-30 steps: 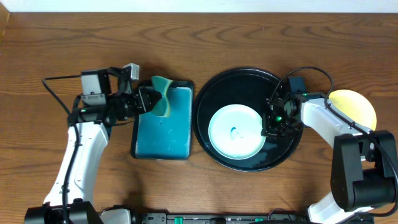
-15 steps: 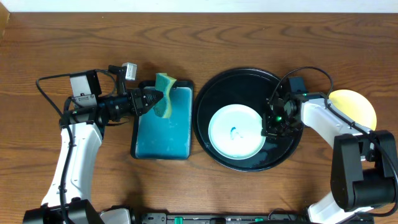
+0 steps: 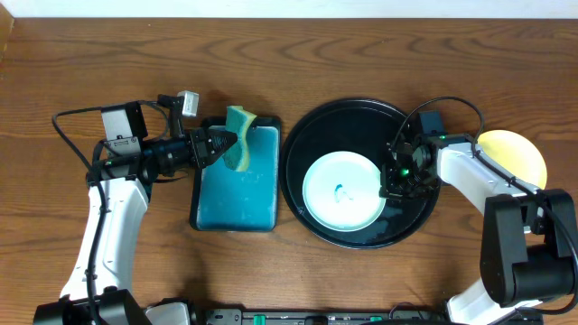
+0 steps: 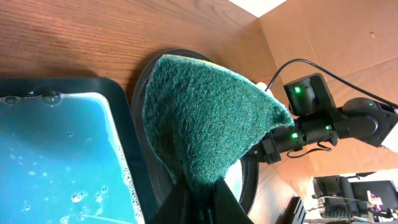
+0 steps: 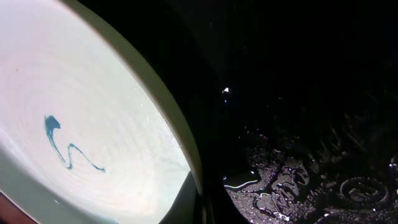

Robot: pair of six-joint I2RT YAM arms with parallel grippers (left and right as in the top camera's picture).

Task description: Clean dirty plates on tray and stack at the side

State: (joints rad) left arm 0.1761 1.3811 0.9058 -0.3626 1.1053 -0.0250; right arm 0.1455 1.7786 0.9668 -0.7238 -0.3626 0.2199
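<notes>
**A:** Where is the plate at this moment?

**B:** The mint plate (image 3: pixel 330 176) lies inside the round tray (image 3: pixel 302 135), in the half nearer to the robot. In its middle there is a small smear (image 3: pixel 341 191). From the right wrist view the smear (image 5: pixel 62 146) is a thin teal squiggle on the pale surface of the mint plate (image 5: pixel 93 74).

**A:** And does something hold it?

**B:** Yes. The right pincer (image 3: pixel 388 183) is closed on the right rim of this plate. In the wrist view the rim runs down to the right pincer (image 5: pixel 199 208), at the bottom edge of the picture. I cannot tell if the plate is flat or a little lifted.

**A:** Is the tray dry?

**B:** No, the black floor of the round tray (image 5: pixel 311 62) carries droplets (image 5: pixel 292 180) beside the plate.

**A:** Are there other plates?

**B:** One yellow plate (image 3: pixel 519 149) is on the worktop (image 3: pixel 361 54), just to the right of the round tray and outside it. The right arm covers part of it.

**A:** What about the other arm?

**B:** The left pincer (image 3: pixel 226 146) is closed on a sponge (image 3: pixel 238 144) and holds it over the far end of the rectangular tray (image 3: pixel 194 217). The left wrist view shows the sponge (image 4: pixel 205 118), with its green rough side to the camera, pinched at its lower corner by the left pincer (image 4: pixel 200 202). The rectangular tray (image 4: pixel 121 130) contains teal water (image 4: pixel 56 162) with small bubbles.
</notes>
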